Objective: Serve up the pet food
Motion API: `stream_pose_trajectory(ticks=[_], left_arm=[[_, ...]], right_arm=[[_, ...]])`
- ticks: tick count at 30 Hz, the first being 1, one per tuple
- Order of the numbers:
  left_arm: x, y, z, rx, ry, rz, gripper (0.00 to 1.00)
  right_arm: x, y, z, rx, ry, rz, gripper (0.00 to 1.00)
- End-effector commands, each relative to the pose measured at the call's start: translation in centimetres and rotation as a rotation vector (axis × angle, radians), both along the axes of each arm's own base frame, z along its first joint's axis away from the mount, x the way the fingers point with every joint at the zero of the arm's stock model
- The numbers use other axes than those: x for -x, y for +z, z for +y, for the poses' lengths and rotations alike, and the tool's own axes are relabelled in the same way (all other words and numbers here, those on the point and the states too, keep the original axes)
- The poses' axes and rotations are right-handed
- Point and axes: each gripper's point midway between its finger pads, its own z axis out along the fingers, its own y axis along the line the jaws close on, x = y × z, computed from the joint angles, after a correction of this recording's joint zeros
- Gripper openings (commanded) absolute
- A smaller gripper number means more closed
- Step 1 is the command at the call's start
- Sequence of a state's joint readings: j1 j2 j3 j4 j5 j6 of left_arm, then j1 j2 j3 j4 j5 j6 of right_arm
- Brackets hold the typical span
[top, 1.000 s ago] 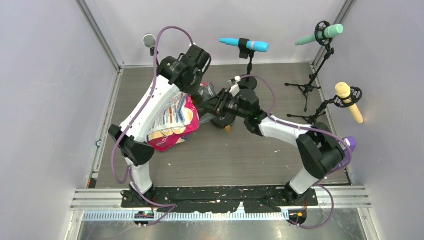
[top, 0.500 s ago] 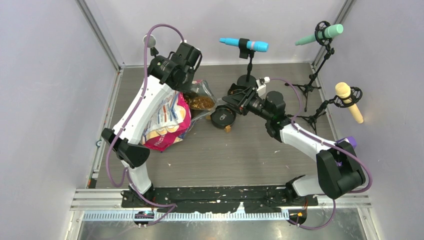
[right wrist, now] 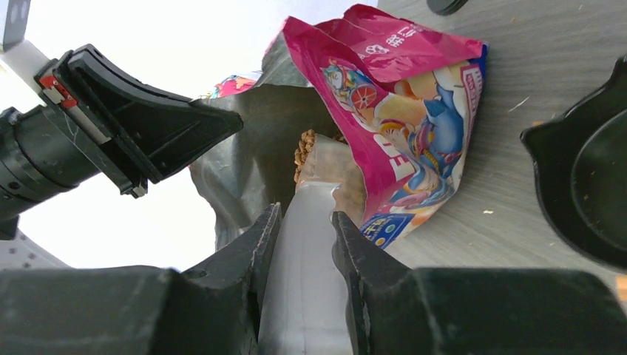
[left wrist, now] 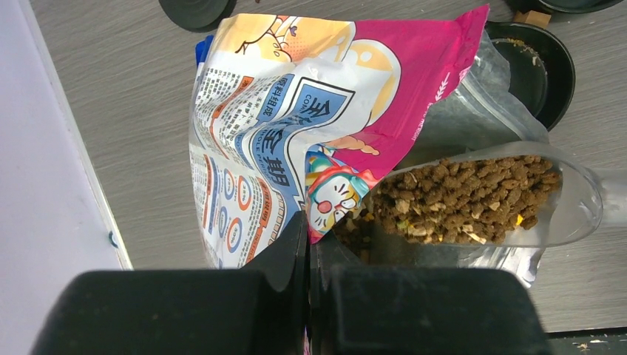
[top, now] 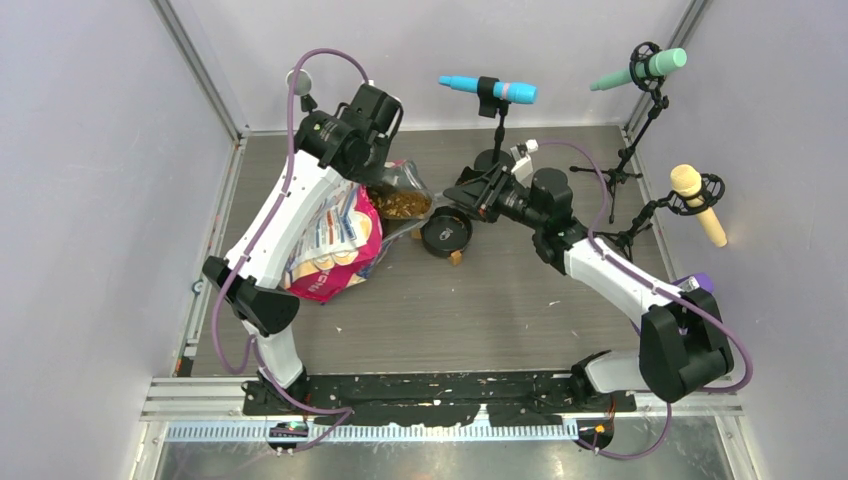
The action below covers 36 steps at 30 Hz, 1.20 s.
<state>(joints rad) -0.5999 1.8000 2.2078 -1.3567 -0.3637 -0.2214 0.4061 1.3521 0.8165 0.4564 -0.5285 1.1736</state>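
The pink-and-blue pet food bag (top: 335,240) lies on the table, its mouth held open. My left gripper (left wrist: 309,237) is shut on the bag's rim (left wrist: 336,196). My right gripper (right wrist: 304,222) is shut on the handle of a clear plastic scoop (right wrist: 307,266). The scoop (left wrist: 510,196) is full of brown kibble (left wrist: 458,196) and sits level in the bag mouth, also seen from above (top: 402,205). A small black bowl (top: 446,233) stands just right of the scoop; it also shows in the left wrist view (left wrist: 543,70) and the right wrist view (right wrist: 591,177).
Three microphones on stands occupy the back and right: blue (top: 490,90), green (top: 640,70), yellow (top: 697,205). A round black stand base (top: 493,160) sits behind the bowl. Walls close in left, back and right.
A second ago the right gripper and scoop were deeper in the bag mouth; they have since drawn back to the right with the scoop full of kibble. The left arm held the bag rim.
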Motion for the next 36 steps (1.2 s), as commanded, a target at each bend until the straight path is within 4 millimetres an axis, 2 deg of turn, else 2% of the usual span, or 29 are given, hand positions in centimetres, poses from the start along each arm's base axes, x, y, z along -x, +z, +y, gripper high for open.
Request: stream_pose_trajectory(ticks=[1, 3, 10, 17, 20, 21, 22, 23, 26, 29, 36], left_arm=[[0.4, 3.8, 0.1, 0.074, -0.018, -0.105, 0.00], [0.5, 3.7, 0.1, 0.074, -0.022, -0.102, 0.00], [0.8, 3.3, -0.1, 0.076, -0.046, -0.087, 0.00], [0.6, 3.3, -0.1, 0.109, -0.056, -0.090, 0.00], [0.5, 3.5, 0.0, 0.116, -0.057, -0.095, 0.00], [0.6, 3.5, 0.0, 0.122, -0.059, -0.095, 0.00], [0.5, 3.5, 0.1, 0.128, -0.060, -0.096, 0.00], [0.5, 3.6, 0.2, 0.133, -0.060, -0.098, 0.00], [0.5, 3.6, 0.4, 0.147, -0.059, -0.097, 0.00], [0.5, 3.8, 1.2, 0.150, -0.047, -0.099, 0.00], [0.8, 4.0, 3.8, 0.165, 0.000, -0.100, 0.00]], right_arm=[[0.2, 4.0, 0.1, 0.146, -0.016, -0.188, 0.05], [0.2, 4.9, 0.5, 0.201, -0.020, -0.234, 0.05], [0.5, 5.7, 1.8, 0.307, -0.005, -0.311, 0.05], [0.2, 6.4, 1.8, 0.382, -0.028, -0.338, 0.05], [0.5, 6.7, 2.8, 0.314, 0.010, -0.324, 0.05], [0.5, 6.4, 3.1, 0.275, 0.018, -0.284, 0.05], [0.8, 7.3, 3.5, 0.221, 0.043, -0.300, 0.05], [0.8, 6.8, 3.7, 0.176, 0.049, -0.244, 0.05], [1.0, 7.4, 4.3, 0.039, 0.094, -0.202, 0.05], [1.0, 7.7, 4.6, -0.066, 0.114, -0.140, 0.05], [0.7, 9.1, 4.6, -0.247, 0.128, -0.126, 0.05]])
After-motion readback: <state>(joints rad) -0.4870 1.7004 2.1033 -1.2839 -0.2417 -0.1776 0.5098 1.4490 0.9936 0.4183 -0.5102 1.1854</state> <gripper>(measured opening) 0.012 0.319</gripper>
